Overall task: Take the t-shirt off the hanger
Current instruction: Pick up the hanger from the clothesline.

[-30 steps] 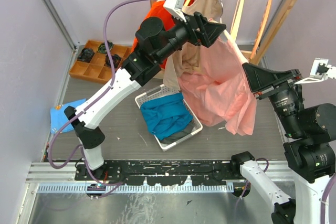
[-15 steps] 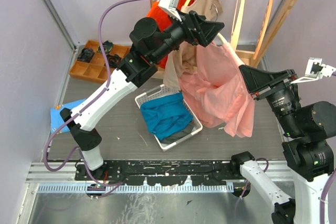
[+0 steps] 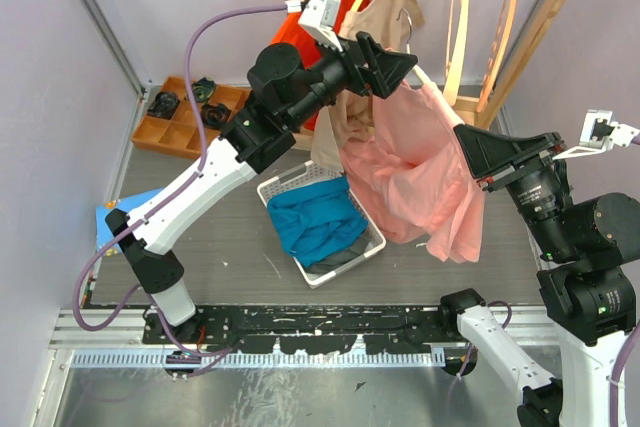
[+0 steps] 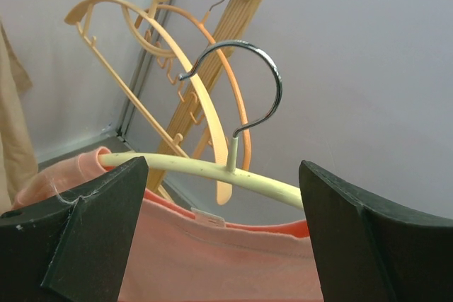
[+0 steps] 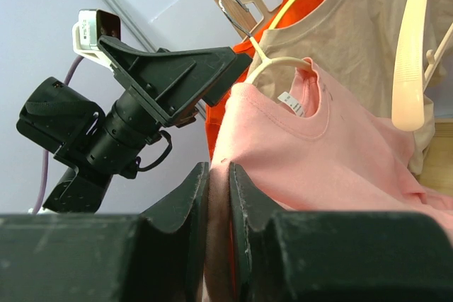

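Pink t-shirt (image 3: 420, 172), cream hanger (image 4: 198, 169), white basket (image 3: 290, 179).

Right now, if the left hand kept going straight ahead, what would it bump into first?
Probably the pale yellow hanger; its bar crosses just ahead of the fingers of the open left hand, the pink t-shirt hanging just below. Depth is hard to judge.

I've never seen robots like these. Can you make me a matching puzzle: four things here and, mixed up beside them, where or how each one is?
1. t-shirt
2. blue cloth
3. left hand
4. right hand

A. shut on a fold of the t-shirt
B. lies in the white basket
C. open, fingertips just short of the hanger
D. pink, draped on the hanger

Pairs: 1-D, 2-B, 3-C, 4-A
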Robot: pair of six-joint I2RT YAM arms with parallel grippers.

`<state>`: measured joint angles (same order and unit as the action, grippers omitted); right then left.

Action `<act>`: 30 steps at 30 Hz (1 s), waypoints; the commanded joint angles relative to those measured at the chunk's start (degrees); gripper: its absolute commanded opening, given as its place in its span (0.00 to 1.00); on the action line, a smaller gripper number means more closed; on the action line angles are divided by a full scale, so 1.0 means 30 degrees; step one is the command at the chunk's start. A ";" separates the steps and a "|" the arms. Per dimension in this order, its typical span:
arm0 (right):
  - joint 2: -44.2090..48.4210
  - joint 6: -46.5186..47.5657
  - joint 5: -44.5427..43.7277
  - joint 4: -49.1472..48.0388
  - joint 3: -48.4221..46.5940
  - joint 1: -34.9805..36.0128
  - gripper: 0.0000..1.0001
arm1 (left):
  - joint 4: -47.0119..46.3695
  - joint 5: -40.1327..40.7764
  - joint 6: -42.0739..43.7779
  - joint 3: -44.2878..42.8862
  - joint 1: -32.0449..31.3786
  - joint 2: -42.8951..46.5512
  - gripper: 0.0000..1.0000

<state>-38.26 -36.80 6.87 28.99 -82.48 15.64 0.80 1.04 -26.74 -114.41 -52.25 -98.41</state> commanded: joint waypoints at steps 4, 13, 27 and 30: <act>0.0140 -0.0131 0.0433 -0.3019 -0.0758 0.0080 0.01 | -0.0288 -0.0172 0.0027 -0.2109 0.0087 -0.1175 0.94; 0.0170 -0.0156 0.0346 -0.3211 -0.0767 0.0088 0.01 | 0.0383 -0.0541 -0.0275 -0.2942 0.0093 -0.1974 0.91; 0.0127 -0.0252 0.0466 -0.3710 -0.0606 0.0079 0.00 | 0.0263 -0.0615 -0.0474 -0.2570 0.0101 -0.2010 0.67; 0.0098 -0.0244 0.0570 -0.3790 -0.0609 0.0089 0.01 | 0.0261 -0.0740 -0.0545 -0.2751 0.0094 -0.2186 0.62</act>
<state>-38.24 -36.82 7.60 27.49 -82.48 15.64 2.46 -0.14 -27.75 -121.60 -52.25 -103.98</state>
